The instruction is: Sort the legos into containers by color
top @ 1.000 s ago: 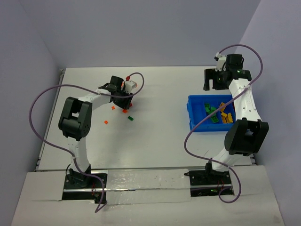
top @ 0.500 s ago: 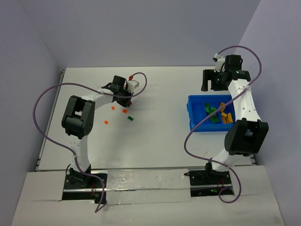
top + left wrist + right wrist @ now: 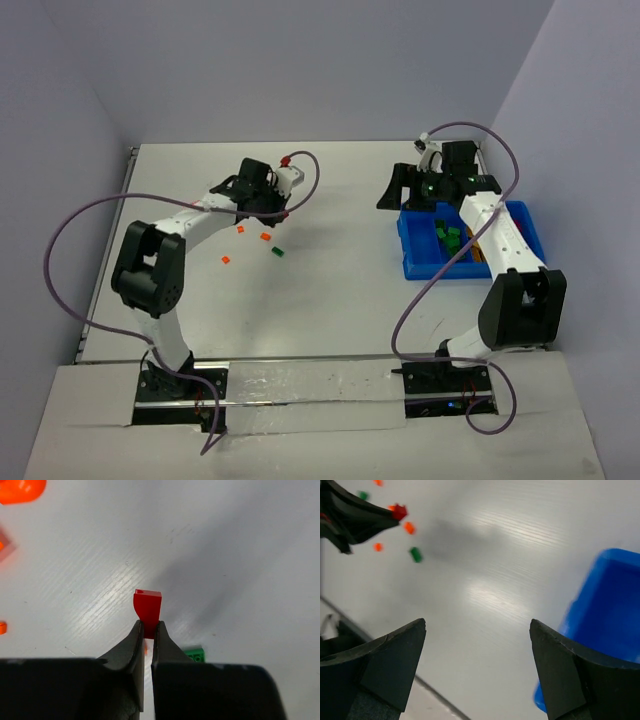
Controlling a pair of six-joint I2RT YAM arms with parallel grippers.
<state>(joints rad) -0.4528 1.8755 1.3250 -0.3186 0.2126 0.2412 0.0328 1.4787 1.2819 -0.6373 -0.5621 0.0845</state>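
Legos (image 3: 265,237) loose on the tabletop (image 3: 340,300) number four in your overhead view: three orange-red pieces and one green lego (image 3: 277,251). All four are grouped close to the left hand (image 3: 148,628). The right wrist view shows two more beyond that hand, one green and one orange, both blurred.

One red lego (image 3: 148,605) is pinched at its lower edge between the left hand's fingertips, with the jaws narrowed onto it. Its shadow falls apart from it on the tabletop.

One blue bin (image 3: 412,240) stands at the right. It holds green pieces toward its left and orange-yellow pieces toward its right. You cannot count these or make out any dividers.

Left arm: elbow folded, forearm reaching toward the far left-middle of the tabletop, hand angled down over the loose group.

Right arm: stretched forward over the bin. The right hand (image 3: 477,625) is past the bin's far-left corner, above bare tabletop. Its fingers are spread wide with nothing between them, and its camera faces the left hand across the surface.

Obstructions: the right forearm crosses above the bin's right half and hides part of the contents from overhead. A purple cable (image 3: 420,290) from that arm hangs across the bin's near wall. In the left wrist view, the green lego sits just beside the right-side finger.
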